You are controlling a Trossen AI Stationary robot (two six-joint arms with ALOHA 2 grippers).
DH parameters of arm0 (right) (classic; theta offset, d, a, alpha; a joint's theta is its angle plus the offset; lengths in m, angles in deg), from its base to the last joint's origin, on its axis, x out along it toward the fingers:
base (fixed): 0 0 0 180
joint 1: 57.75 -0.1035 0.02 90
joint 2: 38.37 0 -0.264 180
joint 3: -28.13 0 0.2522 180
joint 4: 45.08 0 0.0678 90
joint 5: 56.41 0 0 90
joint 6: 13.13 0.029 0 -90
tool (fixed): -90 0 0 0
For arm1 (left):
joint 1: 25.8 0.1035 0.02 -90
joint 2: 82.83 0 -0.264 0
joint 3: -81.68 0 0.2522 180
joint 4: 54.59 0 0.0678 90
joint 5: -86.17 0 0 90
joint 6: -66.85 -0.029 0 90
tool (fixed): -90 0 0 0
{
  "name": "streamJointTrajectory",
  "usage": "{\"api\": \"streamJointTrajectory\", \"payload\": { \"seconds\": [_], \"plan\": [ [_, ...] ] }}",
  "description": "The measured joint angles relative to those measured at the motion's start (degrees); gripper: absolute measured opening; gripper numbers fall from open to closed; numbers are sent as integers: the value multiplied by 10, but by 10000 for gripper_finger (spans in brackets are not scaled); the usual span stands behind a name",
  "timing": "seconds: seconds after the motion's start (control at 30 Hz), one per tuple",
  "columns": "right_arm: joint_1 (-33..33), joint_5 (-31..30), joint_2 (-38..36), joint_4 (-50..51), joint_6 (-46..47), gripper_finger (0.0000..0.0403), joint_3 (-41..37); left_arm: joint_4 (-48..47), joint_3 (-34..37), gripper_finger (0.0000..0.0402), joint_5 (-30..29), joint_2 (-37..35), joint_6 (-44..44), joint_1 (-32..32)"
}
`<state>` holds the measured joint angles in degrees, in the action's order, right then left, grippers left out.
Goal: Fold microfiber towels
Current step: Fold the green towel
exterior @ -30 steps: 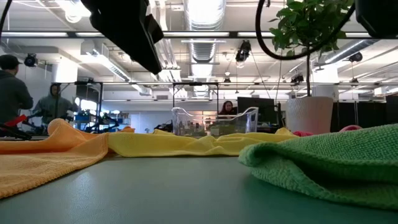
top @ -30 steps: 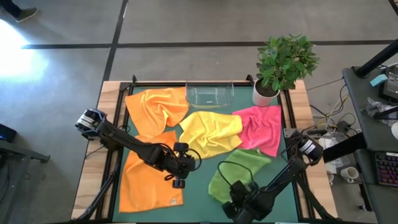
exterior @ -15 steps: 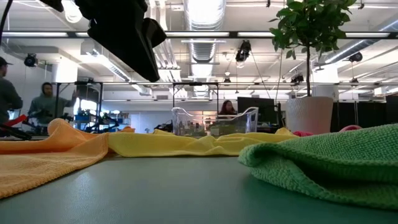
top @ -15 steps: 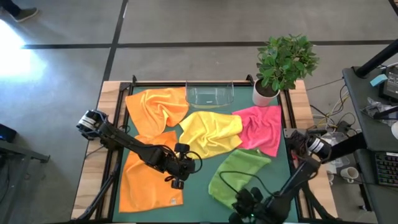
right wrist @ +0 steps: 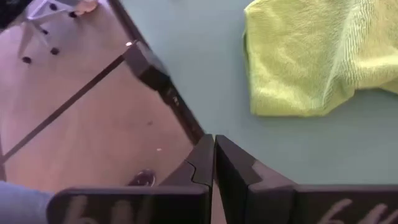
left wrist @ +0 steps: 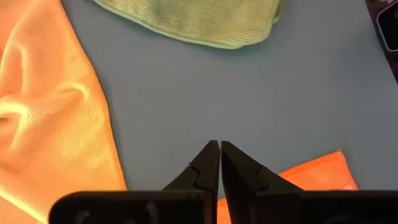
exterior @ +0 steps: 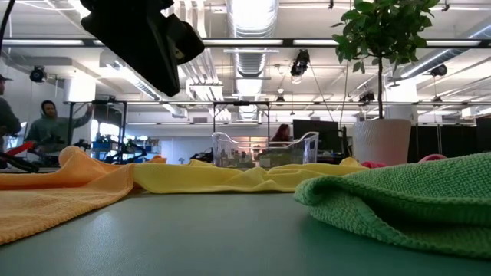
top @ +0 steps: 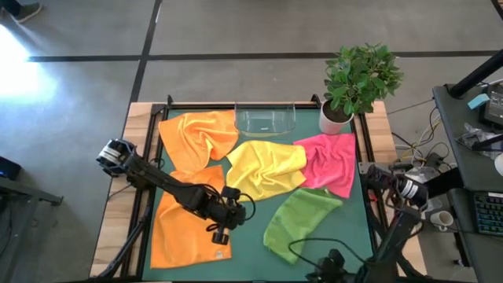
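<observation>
Five towels lie on the green mat (top: 251,228). One orange towel (top: 196,134) is rumpled at the far left. The other orange towel (top: 185,228) lies flat at the near left. The yellow (top: 267,165) is in the middle, the hot pink (top: 330,161) at the right, and the lime green (top: 299,220) lies bunched at the near right. My left gripper (top: 218,236) is shut and empty, above bare mat beside the near orange towel's corner (left wrist: 317,174). My right gripper (top: 326,263) is shut and empty, at the table's near edge, short of the green towel (right wrist: 311,56).
A clear plastic tray (top: 266,119) stands at the far edge, and a potted plant (top: 354,79) at the far right corner. The dark table frame (right wrist: 161,87) and the floor show under my right gripper. Bare mat lies between the near orange and green towels. People stand in the room behind.
My right gripper has drawn back from the green towel's near edge toward the table's near edge and to the right. The green towel lies as before.
</observation>
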<state>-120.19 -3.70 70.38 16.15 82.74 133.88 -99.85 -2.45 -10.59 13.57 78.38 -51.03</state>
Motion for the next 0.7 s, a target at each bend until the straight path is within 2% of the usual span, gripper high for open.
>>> {"api": "streamJointTrajectory", "payload": {
  "seconds": [0.17,0.33,0.5,0.7],
  "plan": [
    [-32,-4,0,3,20,9,3,1,0,18,0,0,0,0],
    [-50,-4,0,3,15,9,3,12,0,72,0,0,1,0],
    [-50,-4,0,3,-8,9,3,86,0,113,7,0,24,-13],
    [-36,12,0,2,-59,29,2,161,-1,118,9,8,-82,-47]
  ]
}}
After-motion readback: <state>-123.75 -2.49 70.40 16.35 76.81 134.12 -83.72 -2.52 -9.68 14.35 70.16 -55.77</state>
